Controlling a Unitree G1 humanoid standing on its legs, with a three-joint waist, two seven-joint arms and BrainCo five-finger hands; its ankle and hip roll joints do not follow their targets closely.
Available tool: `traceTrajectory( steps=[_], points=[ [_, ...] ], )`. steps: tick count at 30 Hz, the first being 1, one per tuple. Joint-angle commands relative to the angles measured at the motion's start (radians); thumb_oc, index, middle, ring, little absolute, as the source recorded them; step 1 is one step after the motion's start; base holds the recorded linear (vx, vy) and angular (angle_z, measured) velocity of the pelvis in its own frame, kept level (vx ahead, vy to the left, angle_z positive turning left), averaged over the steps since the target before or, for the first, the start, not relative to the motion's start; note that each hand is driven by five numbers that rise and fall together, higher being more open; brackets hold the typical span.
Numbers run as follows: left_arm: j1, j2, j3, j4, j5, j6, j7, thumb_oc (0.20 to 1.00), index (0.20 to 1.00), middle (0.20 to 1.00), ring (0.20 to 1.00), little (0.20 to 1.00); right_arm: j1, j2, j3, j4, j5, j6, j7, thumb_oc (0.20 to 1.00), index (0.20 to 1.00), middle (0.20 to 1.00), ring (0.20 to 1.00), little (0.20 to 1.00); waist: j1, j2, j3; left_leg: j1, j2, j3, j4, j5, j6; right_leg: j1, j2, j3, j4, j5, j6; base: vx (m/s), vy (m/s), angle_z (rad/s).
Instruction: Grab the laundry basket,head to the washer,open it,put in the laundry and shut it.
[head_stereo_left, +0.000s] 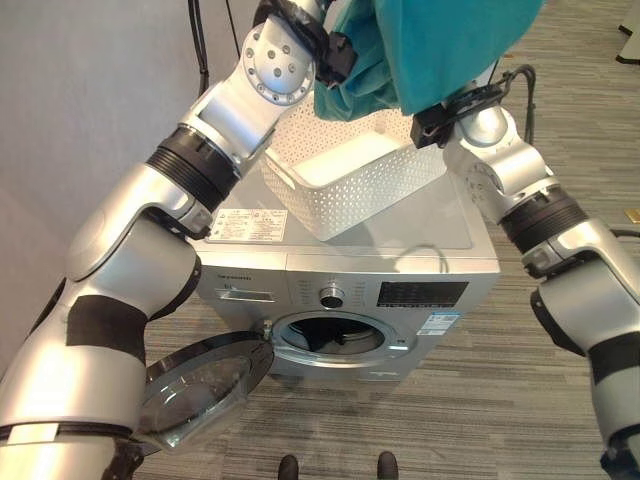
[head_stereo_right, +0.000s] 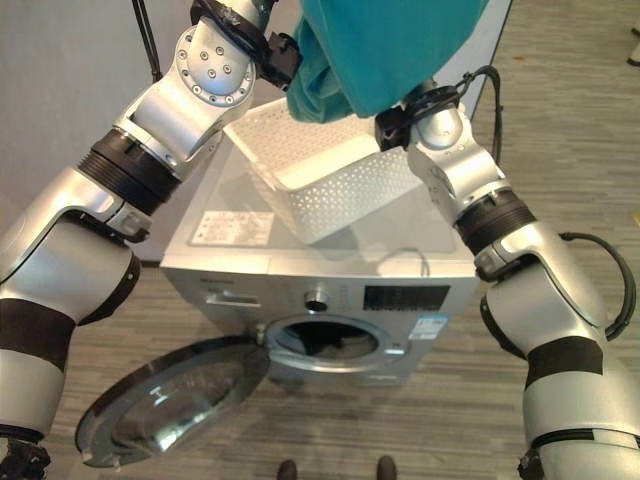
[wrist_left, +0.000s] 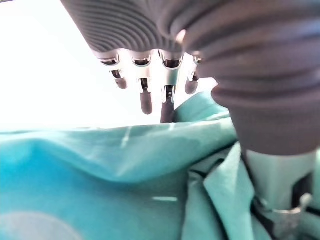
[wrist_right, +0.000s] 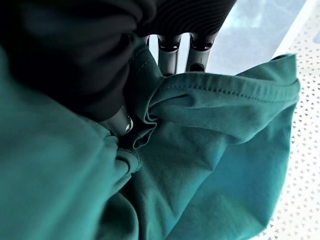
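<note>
A teal garment (head_stereo_left: 440, 50) hangs high above the white perforated laundry basket (head_stereo_left: 370, 190), which sits tilted on top of the silver washer (head_stereo_left: 400, 262). In the left wrist view my left hand (wrist_left: 145, 100) is spread open with most fingertips clear of the garment (wrist_left: 125, 170), and its thumb is sunk in the cloth. In the right wrist view my right hand (wrist_right: 169, 52) has its fingers and thumb buried in the bunched garment (wrist_right: 210, 150), with the basket's wall (wrist_right: 305, 125) beside it. The washer's round door (head_stereo_left: 200, 385) stands swung open to the left, baring the dark drum opening (head_stereo_left: 335, 335).
A grey wall (head_stereo_left: 80, 90) runs along the left behind the washer. The open door juts out low over the wood-look floor (head_stereo_left: 450, 420) in front of the machine. Open floor stretches to the right of the washer.
</note>
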Motion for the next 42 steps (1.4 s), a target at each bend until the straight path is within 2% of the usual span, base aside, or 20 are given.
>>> traceTrajectory(
  steps=[1, 5, 6, 7, 10, 11, 12, 13, 18, 19, 25, 26, 29, 31, 32, 36, 39, 40, 41, 42],
  points=[
    [-0.091, 0.057, -0.026, 0.048, 0.038, -0.019, 0.037, 1.000, 1.000, 1.000, 1.000, 1.000, -0.138, -0.069, -0.050, 0.021, 0.028, -0.098, -0.024, 0.200, 0.200, 0.200, 0.200, 0.200, 0.031, -0.062, -0.038, 0.021, -0.011, -0.004, 0.005, -0.075, 0.013, 0.037, -0.028, -0.031, 0.000, -0.046, 0.034, 0.00, 0.000, 0.00],
    [-0.090, 0.057, -0.025, 0.046, 0.038, -0.018, 0.037, 1.000, 1.000, 1.000, 1.000, 1.000, -0.137, -0.070, -0.050, 0.021, 0.028, -0.098, -0.024, 0.200, 0.200, 0.200, 0.200, 0.200, 0.031, -0.062, -0.038, 0.021, -0.011, -0.004, 0.005, -0.075, 0.013, 0.037, -0.029, -0.031, 0.000, -0.046, 0.034, 0.00, 0.000, 0.02],
    [-0.020, 0.097, 0.006, -0.059, 0.073, -0.026, 0.048, 1.000, 1.000, 1.000, 1.000, 1.000, -0.133, -0.141, -0.069, -0.012, 0.025, -0.105, -0.035, 0.200, 0.200, 0.200, 0.200, 0.200, 0.039, -0.074, -0.033, 0.020, -0.011, -0.008, 0.005, -0.076, 0.013, 0.038, -0.028, -0.036, 0.000, -0.047, 0.034, -0.09, -0.032, 0.00],
    [0.194, 0.186, 0.106, -0.275, 0.118, -0.037, 0.053, 1.000, 1.000, 1.000, 1.000, 1.000, -0.091, -0.278, -0.116, -0.076, 0.000, -0.116, -0.051, 0.200, 0.200, 0.200, 0.200, 0.200, 0.050, -0.099, -0.024, 0.009, -0.013, -0.014, 0.005, -0.068, 0.014, 0.036, -0.031, -0.047, 0.000, -0.042, 0.032, -0.06, -0.045, 0.04],
    [0.299, 0.214, 0.161, -0.357, 0.132, -0.033, 0.050, 1.000, 1.000, 1.000, 1.000, 1.000, -0.080, -0.318, -0.132, -0.087, 0.000, -0.120, -0.054, 0.200, 0.200, 0.200, 0.200, 0.200, 0.051, -0.106, -0.028, 0.014, -0.010, -0.015, 0.005, -0.079, 0.012, 0.041, -0.027, -0.049, 0.000, -0.050, 0.031, 0.00, -0.018, 0.12],
    [0.380, 0.238, 0.199, -0.410, 0.134, -0.038, 0.042, 1.000, 1.000, 1.000, 1.000, 1.000, -0.076, -0.353, -0.143, -0.079, 0.001, -0.122, -0.055, 0.200, 0.200, 0.200, 0.200, 0.200, 0.054, -0.116, -0.026, 0.014, -0.009, -0.017, 0.005, -0.079, 0.012, 0.042, -0.026, -0.051, 0.000, -0.051, 0.030, 0.00, -0.010, 0.08],
    [0.388, 0.240, 0.205, -0.417, 0.135, -0.035, 0.042, 1.000, 1.000, 1.000, 1.000, 1.000, -0.077, -0.352, -0.140, -0.079, 0.001, -0.123, -0.055, 0.200, 0.200, 0.200, 0.200, 0.200, 0.053, -0.114, -0.029, 0.014, -0.009, -0.016, 0.005, -0.079, 0.012, 0.042, -0.026, -0.051, 0.000, -0.051, 0.030, 0.00, -0.014, 0.03],
    [0.493, 0.271, 0.259, -0.487, 0.133, -0.038, 0.033, 1.000, 1.000, 1.000, 1.000, 1.000, -0.068, -0.378, -0.159, -0.073, 0.005, -0.125, -0.056, 0.200, 0.200, 0.200, 0.200, 0.200, 0.058, -0.122, -0.028, 0.014, -0.007, -0.016, 0.005, -0.081, 0.012, 0.042, -0.025, -0.050, 0.000, -0.051, 0.029, 0.00, 0.000, 0.00],
    [0.696, 0.322, 0.365, -0.620, 0.113, -0.046, 0.006, 1.000, 1.000, 1.000, 1.000, 1.000, -0.052, -0.415, -0.179, -0.069, 0.001, -0.124, -0.055, 0.200, 0.200, 0.200, 0.200, 0.200, 0.064, -0.134, -0.029, 0.017, -0.005, -0.012, 0.005, -0.083, 0.012, 0.045, -0.024, -0.052, 0.000, -0.052, 0.027, 0.00, 0.000, 0.00],
    [0.777, 0.332, 0.411, -0.658, 0.106, -0.048, 0.000, 1.000, 1.000, 1.000, 1.000, 1.000, -0.038, -0.430, -0.187, -0.078, -0.006, -0.121, -0.053, 0.200, 0.200, 0.200, 0.200, 0.200, 0.068, -0.139, -0.027, 0.018, -0.004, -0.011, 0.005, -0.084, 0.012, 0.046, -0.024, -0.053, 0.000, -0.052, 0.025, 0.00, 0.000, 0.00],
    [0.995, 0.334, 0.528, -0.746, 0.094, -0.042, -0.024, 1.000, 1.000, 1.000, 1.000, 1.000, 0.025, -0.466, -0.224, -0.129, -0.017, -0.119, -0.044, 0.200, 0.200, 0.200, 0.200, 0.200, 0.069, -0.142, -0.027, 0.018, -0.002, -0.009, 0.005, -0.087, 0.013, 0.045, -0.023, -0.053, 0.000, -0.053, 0.024, 0.00, 0.000, 0.00],
    [1.090, 0.338, 0.578, -0.791, 0.085, -0.039, -0.042, 1.000, 1.000, 1.000, 1.000, 1.000, 0.054, -0.483, -0.245, -0.147, -0.020, -0.120, -0.040, 0.200, 0.200, 0.200, 0.200, 0.200, 0.072, -0.144, -0.026, 0.020, -0.002, -0.008, 0.005, -0.089, 0.013, 0.045, -0.023, -0.052, 0.000, -0.053, 0.023, 0.00, 0.000, 0.00],
    [1.211, 0.328, 0.655, -0.836, 0.079, -0.039, -0.052, 1.000, 1.000, 1.000, 1.000, 1.000, 0.103, -0.518, -0.286, -0.186, -0.033, -0.124, -0.038, 0.200, 0.200, 0.200, 0.200, 0.200, 0.073, -0.144, -0.025, 0.020, -0.001, -0.007, 0.005, -0.090, 0.014, 0.045, -0.022, -0.052, 0.000, -0.054, 0.022, 0.01, 0.001, -0.01],
    [1.328, 0.308, 0.723, -0.880, 0.094, -0.032, -0.067, 1.000, 1.000, 1.000, 1.000, 1.000, 0.184, -0.561, -0.359, -0.253, -0.050, -0.134, -0.040, 0.200, 0.200, 0.200, 0.200, 0.200, 0.069, -0.141, -0.024, 0.020, -0.001, -0.008, 0.005, -0.092, 0.015, 0.045, -0.022, -0.051, 0.000, -0.056, 0.022, 0.02, 0.003, 0.01],
    [1.421, 0.281, 0.775, -0.923, 0.101, -0.033, -0.083, 1.000, 1.000, 1.000, 1.000, 1.000, 0.280, -0.594, -0.447, -0.325, -0.067, -0.150, -0.041, 0.200, 0.200, 0.200, 0.200, 0.200, 0.064, -0.138, -0.023, 0.021, 0.000, -0.008, 0.005, -0.095, 0.016, 0.044, -0.022, -0.051, 0.000, -0.057, 0.022, 0.04, 0.010, 0.00],
    [1.601, 0.214, 0.857, -0.992, 0.102, -0.029, -0.122, 1.000, 1.000, 1.000, 1.000, 1.000, 0.588, -0.630, -0.720, -0.478, -0.109, -0.172, -0.041, 0.200, 0.200, 0.200, 0.200, 0.200, 0.045, -0.134, -0.023, 0.020, 0.001, -0.005, 0.005, -0.101, 0.019, 0.042, -0.023, -0.049, 0.000, -0.058, 0.024, 0.03, 0.008, 0.01],
    [1.701, 0.151, 0.896, -1.003, 0.093, -0.022, -0.141, 1.000, 1.000, 1.000, 1.000, 1.000, 0.871, -0.589, -0.967, -0.596, -0.149, -0.187, -0.043, 0.200, 0.200, 0.200, 0.200, 0.200, 0.029, -0.136, -0.022, 0.020, 0.000, -0.003, 0.005, -0.105, 0.024, 0.039, -0.024, -0.044, 0.000, -0.056, 0.026, 0.00, 0.000, 0.00],
    [1.702, 0.155, 0.891, -1.006, 0.093, -0.021, -0.143, 1.000, 1.000, 1.000, 1.000, 1.000, 0.901, -0.584, -0.992, -0.610, -0.150, -0.185, -0.043, 0.200, 0.200, 0.200, 0.200, 0.200, 0.033, -0.140, -0.024, 0.020, 0.000, -0.004, 0.005, -0.105, 0.024, 0.039, -0.023, -0.045, 0.000, -0.056, 0.026, 0.01, 0.000, -0.06],
    [1.726, 0.130, 0.900, -0.999, 0.089, -0.020, -0.147, 1.000, 1.000, 1.000, 1.000, 1.000, 0.978, -0.557, -1.059, -0.637, -0.156, -0.190, -0.038, 0.200, 0.200, 0.200, 0.200, 0.200, 0.023, -0.138, -0.022, 0.020, 0.000, -0.001, 0.005, -0.107, 0.025, 0.037, -0.024, -0.041, 0.000, -0.056, 0.026, 0.01, 0.005, -0.12],
    [1.766, 0.104, 0.910, -0.995, 0.093, -0.016, -0.158, 1.000, 1.000, 1.000, 1.000, 1.000, 1.121, -0.506, -1.174, -0.696, -0.173, -0.195, -0.032, 0.200, 0.200, 0.200, 0.200, 0.200, 0.016, -0.139, -0.021, 0.022, 0.001, 0.004, 0.005, -0.110, 0.028, 0.036, -0.024, -0.037, 0.000, -0.055, 0.027, 0.01, 0.005, -0.09]
  ],
)
